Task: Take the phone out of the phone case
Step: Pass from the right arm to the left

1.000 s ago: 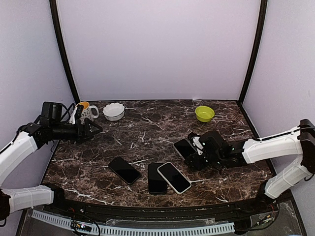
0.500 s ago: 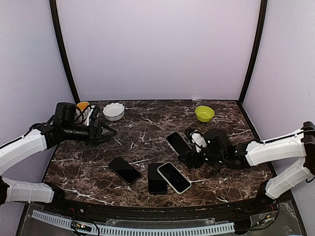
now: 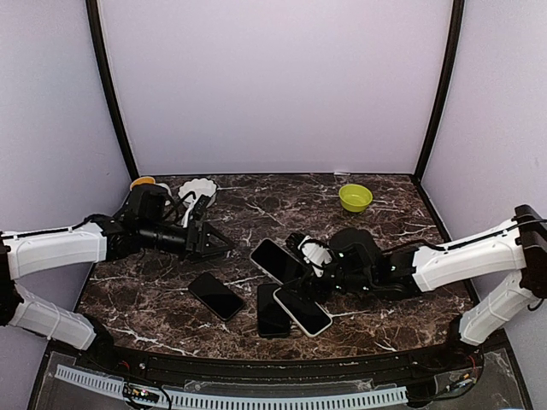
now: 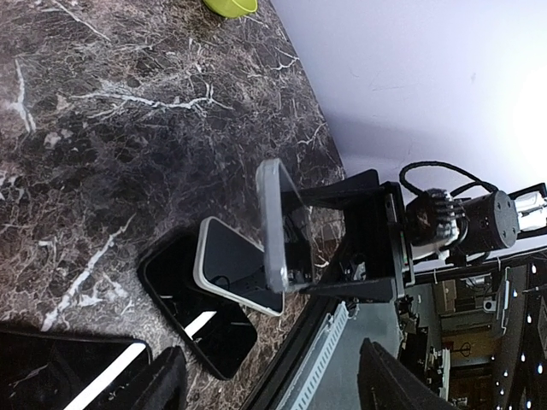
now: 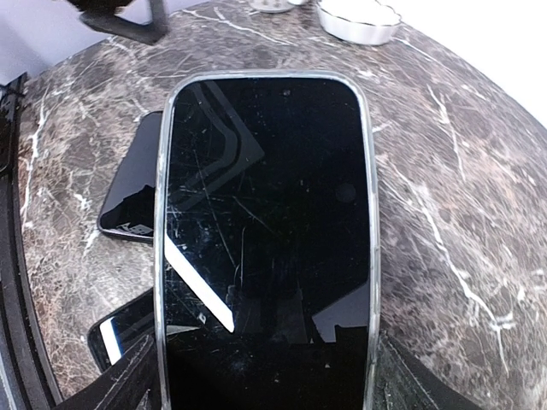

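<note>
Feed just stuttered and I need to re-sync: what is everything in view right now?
clear-cased phone: one, black screen, held aloft
left black phone: one, black, flat, front centre-left
middle black phone: one, black, flat, front centre
white-edged phone: one, overlapping the middle black phone
scalloped bowl: one, white, back left
small bowl: one, yellow-green, back right
cup: one, orange rim, back left, mostly hidden
table: one, dark marble
left gripper: open, left of the held phone
right gripper: shut on the clear-cased phone
</note>
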